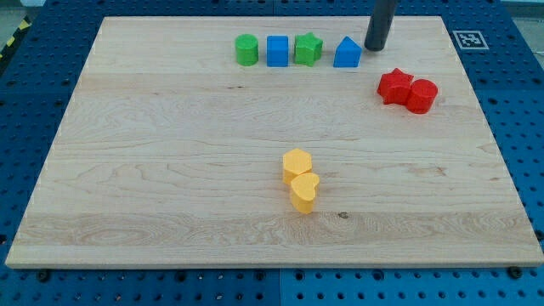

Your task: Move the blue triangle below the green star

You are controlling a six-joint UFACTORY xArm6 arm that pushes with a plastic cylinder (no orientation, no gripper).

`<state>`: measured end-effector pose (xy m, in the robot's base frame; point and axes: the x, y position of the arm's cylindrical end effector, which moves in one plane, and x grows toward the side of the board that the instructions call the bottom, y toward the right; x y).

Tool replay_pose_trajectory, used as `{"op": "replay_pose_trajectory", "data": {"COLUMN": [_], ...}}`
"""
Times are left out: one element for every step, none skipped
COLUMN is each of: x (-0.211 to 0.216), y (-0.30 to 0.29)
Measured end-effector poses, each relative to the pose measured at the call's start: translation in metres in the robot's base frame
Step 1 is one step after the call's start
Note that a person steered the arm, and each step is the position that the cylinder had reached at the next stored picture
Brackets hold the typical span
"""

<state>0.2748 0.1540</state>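
Observation:
The blue triangle (347,53) sits near the view's top, at the right end of a row of blocks. The green star (308,48) stands just left of it, with a clear gap between them. My tip (376,47) is on the board just right of the blue triangle, a small gap away. Left of the star are a blue cube (277,51) and a green cylinder (246,49).
A red star (394,86) and a red cylinder (422,95) touch each other at the view's right. A yellow hexagon (297,163) and a yellow heart (304,191) touch near the middle. The wooden board (170,170) lies on a blue pegboard table.

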Motion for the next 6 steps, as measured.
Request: {"op": "replay_pose_trajectory", "data": {"x": [0.014,0.029,0.031,0.018,0.02,0.038], "y": [-0.021,-0.04,-0.06,-0.064,-0.079,-0.089]}}
